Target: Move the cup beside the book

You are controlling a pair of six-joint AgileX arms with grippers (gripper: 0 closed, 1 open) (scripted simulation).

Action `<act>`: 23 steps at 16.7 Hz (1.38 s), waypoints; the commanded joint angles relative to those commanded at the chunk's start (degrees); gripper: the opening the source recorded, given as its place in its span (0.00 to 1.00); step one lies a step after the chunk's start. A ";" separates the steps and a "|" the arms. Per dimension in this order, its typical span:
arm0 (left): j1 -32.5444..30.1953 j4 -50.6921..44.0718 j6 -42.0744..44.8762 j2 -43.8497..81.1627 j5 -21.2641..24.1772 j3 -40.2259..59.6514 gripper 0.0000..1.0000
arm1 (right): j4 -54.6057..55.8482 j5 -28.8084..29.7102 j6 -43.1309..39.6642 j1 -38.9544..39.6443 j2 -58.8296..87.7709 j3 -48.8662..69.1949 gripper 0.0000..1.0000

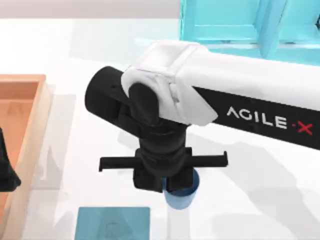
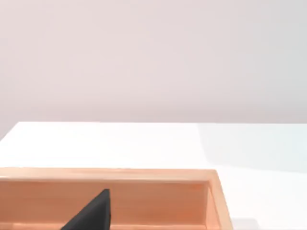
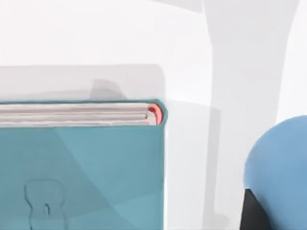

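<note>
You are looking down on one white table [image 1: 60,45] carrying one cup, one book, one tray and one shelf unit, with two arms over it.

The right arm, white with a black AgileX-lettered forearm, is reaching in from about three o'clock toward the table's lower middle. Its right gripper [image 1: 172,186] is pointing down at about six o'clock from the table's centre, sitting over the small round blue cup [image 1: 181,197] with the lighter blue rim. Whether the jaws are clenched on the cup or released you cannot tell: the wrist body is covering them from above, and the right wrist view is catching only a dark finger [image 3: 254,213] lying against the cup's blue wall [image 3: 280,167].

The flat teal-blue rectangular book [image 1: 113,223] with the faint emblem on its cover is lying at about seven o'clock, cover up. The cup is standing near the book's right edge, at its three o'clock side, with a strip of bare table between them; they are not touching.

The left gripper [image 1: 6,165] is hanging at about nine o'clock over the light orange wooden tray [image 1: 37,100], and its jaws cannot be judged either.

The light cyan shelf unit [image 1: 235,25] is standing at about one o'clock, well apart from the cup.
</note>
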 joint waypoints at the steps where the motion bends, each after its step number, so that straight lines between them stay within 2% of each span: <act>1: 0.00 0.00 0.00 0.00 0.00 0.00 1.00 | 2.06 -0.05 -0.14 0.00 -0.04 -2.22 0.00; 4: 0.00 0.00 0.00 0.00 0.00 0.00 1.00 | 6.80 0.10 -0.33 -0.10 -0.24 -6.94 0.00; 8: 0.00 0.00 0.00 0.00 0.00 0.00 1.00 | 7.33 0.15 -0.33 -0.12 -0.27 -7.47 0.00; 21: 0.00 0.00 0.00 0.00 0.00 0.00 1.00 | 7.33 0.15 -0.33 -0.12 -0.27 -7.47 0.98; 23: 0.00 0.00 0.00 0.00 0.00 0.00 1.00 | 7.33 0.15 -0.33 -0.12 -0.27 -7.47 1.00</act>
